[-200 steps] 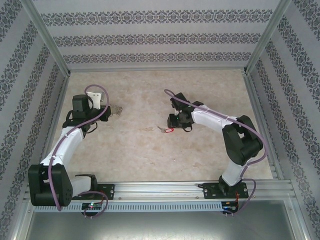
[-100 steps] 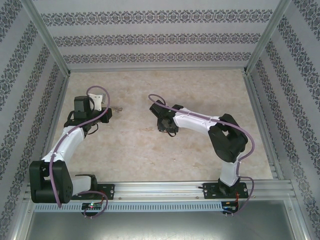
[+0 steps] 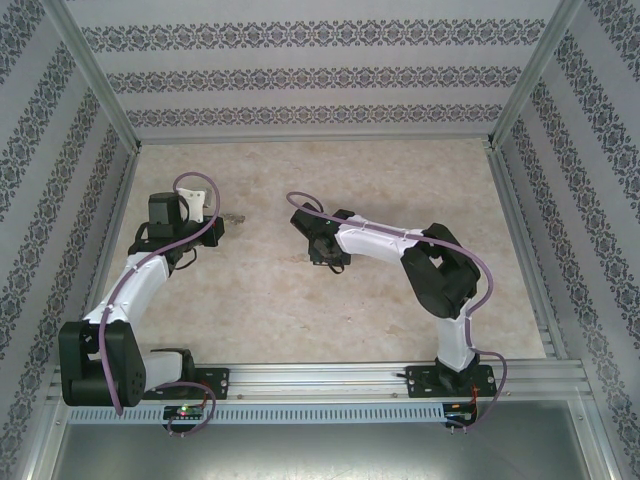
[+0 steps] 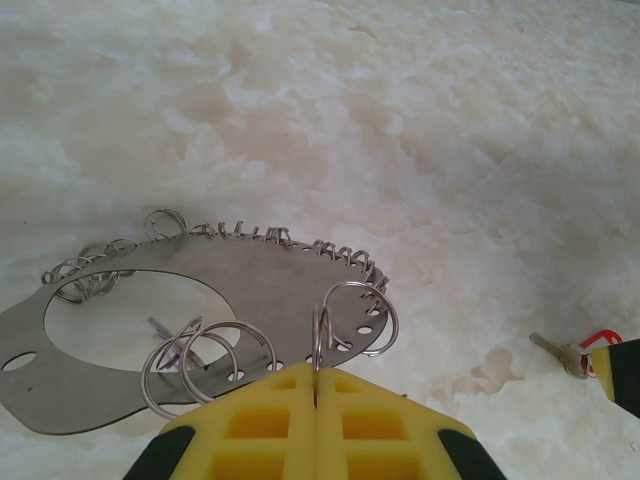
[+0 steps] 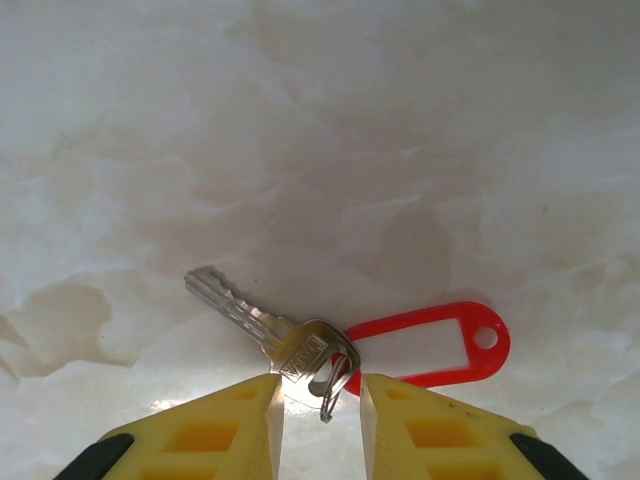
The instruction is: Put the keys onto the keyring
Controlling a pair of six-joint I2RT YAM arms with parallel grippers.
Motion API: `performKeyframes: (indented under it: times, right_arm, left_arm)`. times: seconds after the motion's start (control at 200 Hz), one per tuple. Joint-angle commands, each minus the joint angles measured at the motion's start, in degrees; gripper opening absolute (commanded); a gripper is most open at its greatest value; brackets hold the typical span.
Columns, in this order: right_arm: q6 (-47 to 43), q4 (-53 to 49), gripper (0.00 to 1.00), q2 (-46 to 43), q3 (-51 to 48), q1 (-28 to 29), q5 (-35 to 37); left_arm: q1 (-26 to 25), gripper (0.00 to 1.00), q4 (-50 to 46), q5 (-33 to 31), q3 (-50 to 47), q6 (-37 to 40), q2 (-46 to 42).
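moved: right arm (image 3: 380, 240) has swung leftward toward the middle of the table (image 3: 400, 180) since a second ago, and the red-tagged key (image 5: 262, 322) that lay in the open beside it now sits under its wrist; left arm (image 3: 140, 275) has barely shifted.
right tool (image 5: 320, 390): yellow pads a narrow gap apart, low over the table, one on each side of the key's head; one pad is at the head's edge, but i cannot tell whether it presses it.
key: silvery, flat on the table, blade pointing away and to the left; a small wire loop at its head joins it to a red tag (image 5: 432, 345) lying to its right.
left tool (image 4: 316, 378): pads closed tight together, pinching one upright ring (image 4: 355, 318) at the near edge of the keyring (image 4: 270, 278).
keyring: flat silvery plate with an oval hole, held above the table, small wire rings strung along its rim; well apart from the key.
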Motion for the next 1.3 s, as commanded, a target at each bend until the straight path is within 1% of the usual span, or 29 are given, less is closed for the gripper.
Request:
performKeyframes:
  times: [0.0,0.46,0.574,0.959,1.294]
  right_arm:
    - [0.7,-2.0,0.27,1.2,0.9,0.5,1.9]
    - [1.2,-2.3,0.26,1.8,-0.6,0.7,1.5]
    - [1.2,-2.2,0.23,2.0,-0.9,0.7,1.7]
    - [1.6,-2.3,0.23,2.0,-2.1,1.1,1.6]
    - [0.1,-2.7,0.17,2.0,-1.7,1.3,3.7]
  left_arm:
    - [-0.6,0.0,0.9,1.0,-0.4,0.7,-1.2]
    - [-0.6,0.0,1.3,0.9,-0.6,0.7,-1.2]
    - [-0.6,0.0,1.3,0.8,-0.6,0.6,-1.1]
    - [-0.6,0.0,1.6,0.7,-0.7,0.5,-1.0]
    - [-0.6,0.0,1.5,0.7,-0.8,0.6,-1.0]
